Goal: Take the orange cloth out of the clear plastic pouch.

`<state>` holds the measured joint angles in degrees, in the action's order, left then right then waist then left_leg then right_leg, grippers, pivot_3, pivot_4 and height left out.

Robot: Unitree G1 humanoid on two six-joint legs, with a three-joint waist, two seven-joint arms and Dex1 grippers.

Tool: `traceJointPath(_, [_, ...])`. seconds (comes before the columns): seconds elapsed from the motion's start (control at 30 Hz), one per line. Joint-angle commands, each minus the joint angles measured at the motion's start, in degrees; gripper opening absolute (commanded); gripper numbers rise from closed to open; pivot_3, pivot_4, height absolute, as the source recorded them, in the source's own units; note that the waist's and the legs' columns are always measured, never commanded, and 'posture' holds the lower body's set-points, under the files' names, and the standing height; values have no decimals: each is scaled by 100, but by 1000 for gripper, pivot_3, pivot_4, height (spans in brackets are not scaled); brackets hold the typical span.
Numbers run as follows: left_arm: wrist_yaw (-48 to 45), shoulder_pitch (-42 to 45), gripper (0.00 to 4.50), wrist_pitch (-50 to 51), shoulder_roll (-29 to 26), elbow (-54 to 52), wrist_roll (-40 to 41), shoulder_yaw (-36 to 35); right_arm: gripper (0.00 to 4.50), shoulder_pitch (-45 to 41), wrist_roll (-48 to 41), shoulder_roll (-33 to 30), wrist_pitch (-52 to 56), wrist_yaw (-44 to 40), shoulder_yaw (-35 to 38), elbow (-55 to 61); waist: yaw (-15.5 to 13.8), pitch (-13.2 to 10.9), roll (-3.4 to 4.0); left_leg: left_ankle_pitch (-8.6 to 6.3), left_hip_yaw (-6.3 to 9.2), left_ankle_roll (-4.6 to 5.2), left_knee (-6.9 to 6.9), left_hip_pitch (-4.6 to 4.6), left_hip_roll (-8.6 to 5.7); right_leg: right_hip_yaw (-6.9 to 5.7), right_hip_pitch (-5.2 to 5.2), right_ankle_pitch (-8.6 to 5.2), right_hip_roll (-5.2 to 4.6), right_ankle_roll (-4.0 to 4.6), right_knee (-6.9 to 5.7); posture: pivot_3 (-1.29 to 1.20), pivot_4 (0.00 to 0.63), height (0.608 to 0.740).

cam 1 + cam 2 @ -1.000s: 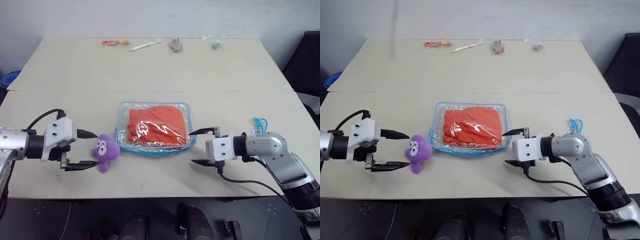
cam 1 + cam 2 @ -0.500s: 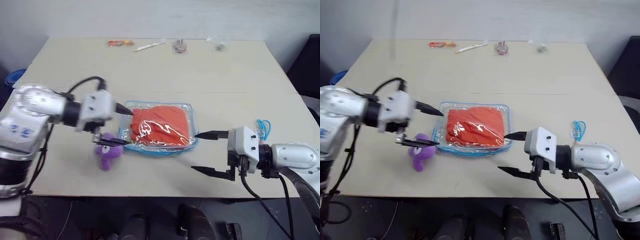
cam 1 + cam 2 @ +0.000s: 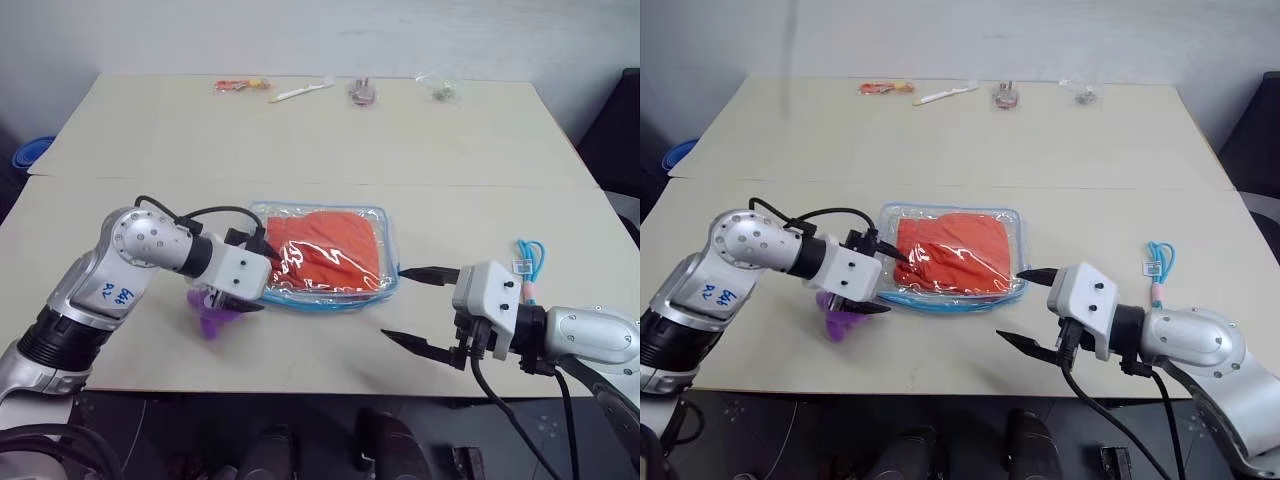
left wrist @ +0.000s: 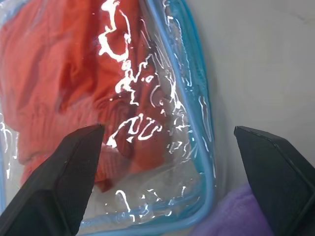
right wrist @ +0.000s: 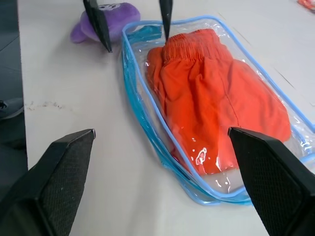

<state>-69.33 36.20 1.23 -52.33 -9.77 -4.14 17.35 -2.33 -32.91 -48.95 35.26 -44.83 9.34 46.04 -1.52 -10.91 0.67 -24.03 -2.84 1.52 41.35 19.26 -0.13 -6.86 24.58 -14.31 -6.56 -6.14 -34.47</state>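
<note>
Left jaws: the left gripper (image 3: 250, 280) is spread wide and empty, straddling the near left corner of the clear plastic pouch (image 3: 385, 222), one finger over the plastic, one by the purple plush toy (image 3: 208, 315).
Right jaws: the right gripper (image 3: 418, 308) is released too, holding nothing, hanging just off the pouch's right edge.
Orange cloth: the orange cloth (image 3: 330, 245) lies folded inside the pouch, mid-table (image 3: 300, 130).
Doing it well: my read is to pin one pouch edge, find the opening, and keep clear of the toy.
Left wrist view: glare and creases on the plastic corner, close up.
Right wrist view: the cloth's gathered waistband and the pouch's blue edging, cut off at the right.
Far edge: small packets (image 3: 240, 86), untouched.
</note>
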Motion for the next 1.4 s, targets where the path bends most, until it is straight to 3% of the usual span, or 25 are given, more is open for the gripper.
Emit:
traceJointPath(0.03, [303,-169,4476,8,119,-302,-232,-79,4500,99,-192,27,-12,102,228,350,0,0,0,0,3,0,0,-1,0,1,0,0,0,0,0,0,150,740])
traceJointPath(0.5, [1476,-216,4476,-87,757,-148,-1019,-240,4500,29,-234,-105,-8,186,155,339,-4,0,-1,-1,27,2,2,-3,-1,3,-2,1,-1,-2,-3,0,150,740])
traceJointPath(0.83, [1456,-341,4476,-413,656,-8,-1069,-227,4500,-172,-280,-99,133,241,94,318,-2,0,-1,-1,30,2,2,-2,-1,1,-1,1,-2,-2,-3,0,150,740])
traceJointPath(0.97, [1472,-347,3631,-377,654,-11,-1035,-295,4500,-174,-271,-110,160,248,94,322,-1,0,0,-1,30,3,3,-2,-1,1,-1,1,-2,-2,-3,0,150,740])
traceJointPath(1.33, [1354,-347,32,-165,711,6,-835,-388,4500,-237,-220,-82,211,289,6,335,-2,0,0,-1,30,3,3,-2,-1,0,-2,1,-2,-2,-3,0,150,740])
traceJointPath(1.4, [1262,-373,32,142,742,-99,-660,-441,4500,-214,-160,-95,192,286,-32,332,0,0,0,-1,29,3,3,-2,-1,0,-2,1,-2,-2,-3,0,150,740])
